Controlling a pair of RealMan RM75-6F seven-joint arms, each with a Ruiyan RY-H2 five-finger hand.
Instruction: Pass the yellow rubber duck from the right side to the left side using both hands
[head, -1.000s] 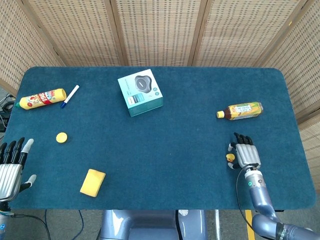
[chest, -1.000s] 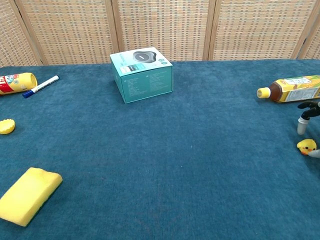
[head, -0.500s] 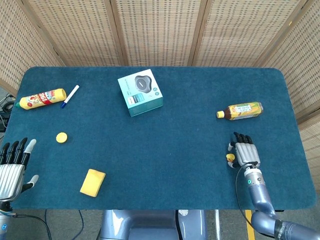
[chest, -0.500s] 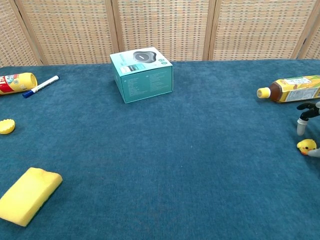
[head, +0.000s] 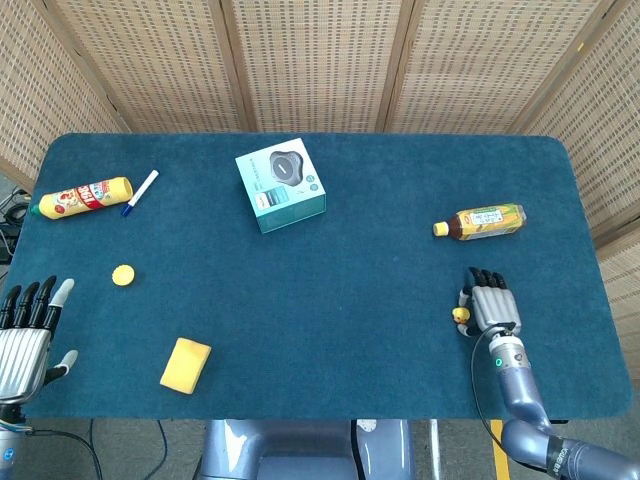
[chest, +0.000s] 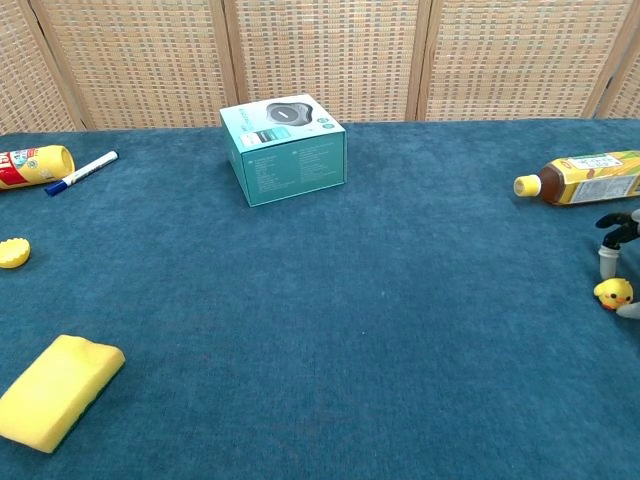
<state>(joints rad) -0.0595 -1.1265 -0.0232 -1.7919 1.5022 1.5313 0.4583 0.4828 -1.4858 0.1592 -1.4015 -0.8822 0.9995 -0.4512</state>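
Observation:
The small yellow rubber duck (head: 460, 316) (chest: 613, 293) sits on the blue table cloth near the right front. My right hand (head: 493, 305) lies palm down just right of it, fingers stretched toward the far side. The duck sits on its thumb side, between a fingertip (chest: 605, 256) and the thumb, and I see no grip on it. At the table's left front corner my left hand (head: 25, 335) is held with fingers spread and holds nothing; the chest view does not show it.
A tea bottle (head: 480, 222) lies beyond the right hand. A teal box (head: 281, 184) stands at the middle back. On the left are a yellow sponge (head: 185, 365), a yellow cap (head: 123, 275), a red-labelled bottle (head: 82, 196) and a marker (head: 139, 193).
The right hand has shifted slightly toward the front edge, its fingertip dropping a little beside the duck. The duck and the left hand have stayed in place.

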